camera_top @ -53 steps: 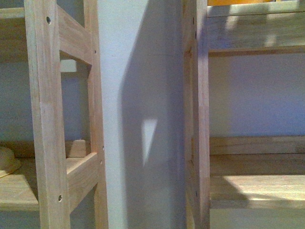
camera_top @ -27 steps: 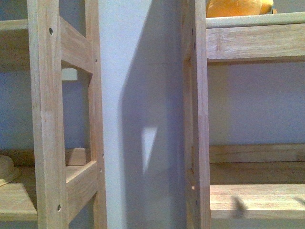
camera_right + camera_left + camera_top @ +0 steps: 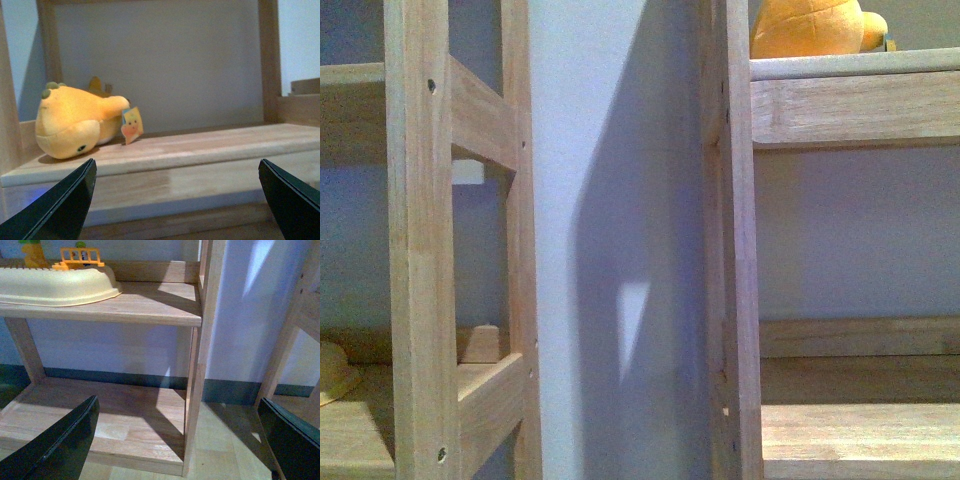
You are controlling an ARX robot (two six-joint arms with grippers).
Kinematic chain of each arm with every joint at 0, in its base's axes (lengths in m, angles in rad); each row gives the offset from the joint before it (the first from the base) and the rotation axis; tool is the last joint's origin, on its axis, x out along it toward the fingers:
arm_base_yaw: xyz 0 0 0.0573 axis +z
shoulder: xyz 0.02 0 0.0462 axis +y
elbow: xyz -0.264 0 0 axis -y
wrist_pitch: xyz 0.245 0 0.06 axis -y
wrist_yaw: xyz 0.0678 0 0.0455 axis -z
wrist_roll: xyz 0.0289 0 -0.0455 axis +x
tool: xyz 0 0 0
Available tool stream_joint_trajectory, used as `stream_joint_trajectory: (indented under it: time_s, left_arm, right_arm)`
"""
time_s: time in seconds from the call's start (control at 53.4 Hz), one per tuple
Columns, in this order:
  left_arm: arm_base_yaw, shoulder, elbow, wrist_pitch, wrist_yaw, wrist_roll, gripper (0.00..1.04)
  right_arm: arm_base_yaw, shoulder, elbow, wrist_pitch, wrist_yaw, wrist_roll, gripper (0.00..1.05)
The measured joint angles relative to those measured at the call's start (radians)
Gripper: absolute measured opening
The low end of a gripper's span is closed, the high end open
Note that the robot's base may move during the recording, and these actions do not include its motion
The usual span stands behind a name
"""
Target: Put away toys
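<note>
Front view: we see two wooden shelf units, the left unit (image 3: 420,250) and the right unit (image 3: 735,250), standing apart with a pale wall (image 3: 590,200) between them. The plush (image 3: 810,27) lies on the right unit's upper shelf (image 3: 855,100), near its left post; only its lower part shows. A tan dome (image 3: 332,368) sits at the picture's left edge on the left unit's lower shelf. Neither arm appears here.

Left wrist view: the left gripper (image 3: 182,440) is spread wide, with nothing between its dark fingers (image 3: 65,445). Beyond it we see a shelf carrying a cream tray (image 3: 55,285) (small orange and green pieces stand on top of it), and a bare bottom shelf (image 3: 100,415) below.

Right wrist view: the right gripper (image 3: 177,200) is likewise spread and holds nothing. The plush lies on its side on the shelf board, beside the post, with a paper tag (image 3: 131,125) hanging from it and touching the board.
</note>
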State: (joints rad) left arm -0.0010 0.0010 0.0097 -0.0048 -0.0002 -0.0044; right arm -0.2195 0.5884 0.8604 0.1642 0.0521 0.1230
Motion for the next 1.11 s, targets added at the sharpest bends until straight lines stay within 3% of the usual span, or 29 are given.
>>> stream_joint_trajectory:
  time_s: [0.15,0.319,0.469,0.75,0.881,1.106]
  left_arm:
    - [0.000,0.000,0.000,0.000,0.000,0.000,0.98]
    - [0.000,0.000,0.000,0.000,0.000,0.000,0.98]
    - [0.000,0.000,0.000,0.000,0.000,0.000,0.98]
    - [0.000,0.000,0.000,0.000,0.000,0.000,0.98]
    - [0.000,0.000,0.000,0.000,0.000,0.000,0.98]
    - [0.000,0.000,0.000,0.000,0.000,0.000,0.98]
  right_arm:
    - [0.004,-0.114,-0.159,-0.023,0.009,0.062,0.98]
    - [0.124,-0.221,-0.342,-0.009,0.087,0.069,0.98]
    - [0.172,-0.293,-0.468,0.001,0.131,0.076,0.98]
    - [0.188,-0.316,-0.513,-0.006,0.135,0.075,0.98]
    - [0.213,-0.324,-0.482,-0.243,-0.041,-0.040,0.80]
    - [0.219,-0.385,-0.586,-0.240,-0.051,-0.100,0.48]
